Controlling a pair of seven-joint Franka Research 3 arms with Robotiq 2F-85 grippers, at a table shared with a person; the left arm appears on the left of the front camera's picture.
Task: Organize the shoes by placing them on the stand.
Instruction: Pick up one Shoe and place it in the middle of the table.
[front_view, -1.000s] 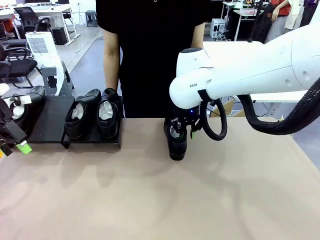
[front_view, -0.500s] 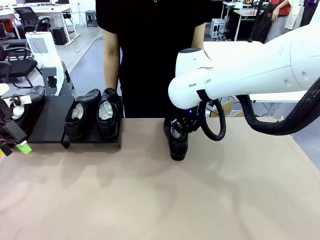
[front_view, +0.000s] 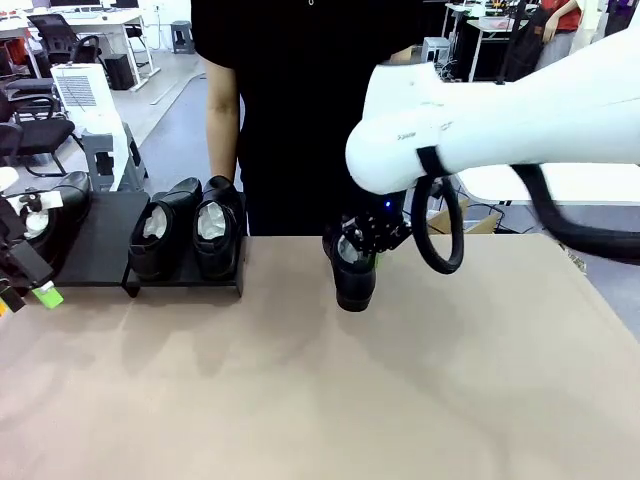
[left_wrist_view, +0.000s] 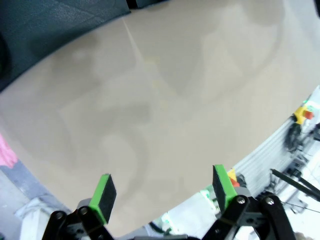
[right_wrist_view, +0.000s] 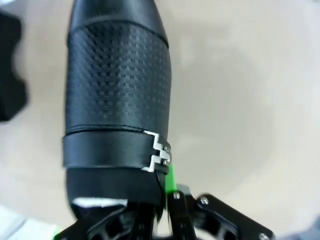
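Pointing its toe away from the robot's side, long axis running near-to-far, a black shoe (front_view: 352, 275) hangs above the table, its collar pinched by the right gripper (front_view: 362, 250). Two shoes (front_view: 187, 237) stand side by side on the stand (front_view: 105, 245), toes likewise pointing away. The left gripper (left_wrist_view: 162, 192) hovers spread over the bare table (front_view: 320, 400).

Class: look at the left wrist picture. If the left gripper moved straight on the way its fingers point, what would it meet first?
Most likely the bare tan tabletop. The open left gripper points at it with nothing between, though how far off it lies is unclear.
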